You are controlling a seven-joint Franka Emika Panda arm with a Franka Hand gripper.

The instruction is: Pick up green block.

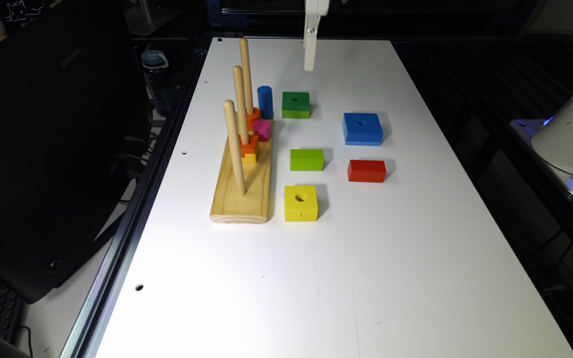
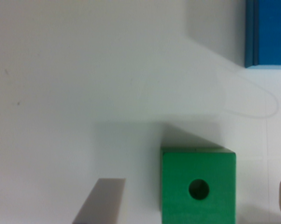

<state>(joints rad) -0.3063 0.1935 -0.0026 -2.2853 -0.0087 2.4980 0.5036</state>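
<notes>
- White table [image 1: 316,248] carries five loose blocks: two green, one blue [image 1: 362,129], one red [image 1: 366,170], one yellow [image 1: 301,203].
- Green block [image 1: 296,104], dark-topped with a round centre hole, lies flat beside the three-peg wooden base [image 1: 242,189].
- Gripper [image 1: 310,54] hangs above the block, fingers [image 2: 102,200] spread, holding nothing.

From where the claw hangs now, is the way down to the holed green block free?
Probably yes. The claw hangs above the green block, whose top is bare. The blue cylinder stands beside it, apart, so a straight descent looks unobstructed.
</notes>
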